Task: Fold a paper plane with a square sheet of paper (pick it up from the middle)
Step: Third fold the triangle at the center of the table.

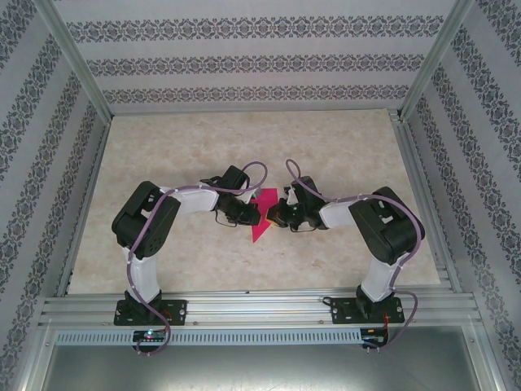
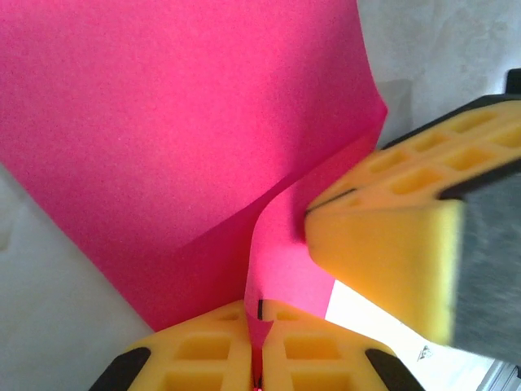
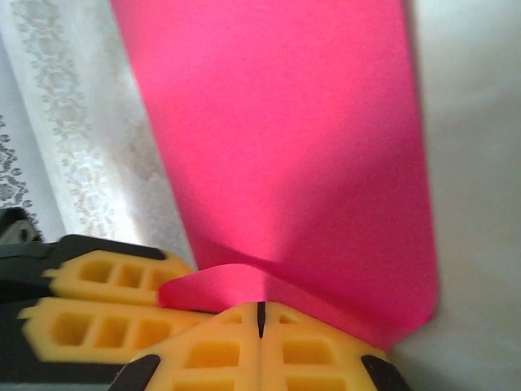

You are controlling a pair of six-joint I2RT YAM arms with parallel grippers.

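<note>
Left gripper and right gripper both clamped on pink paper sheet, frame centre — hold pinches firm, align edges before creasing.

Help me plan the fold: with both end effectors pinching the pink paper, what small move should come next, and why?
Probably draw the pink paper's pinched edges over on the table without releasing. The left end effector and right end effector are shut on neighbouring edges, and the sheet appears to lie on the table, with only its pinched edges lifted a little; a crease likely needs a flat surface.
</note>
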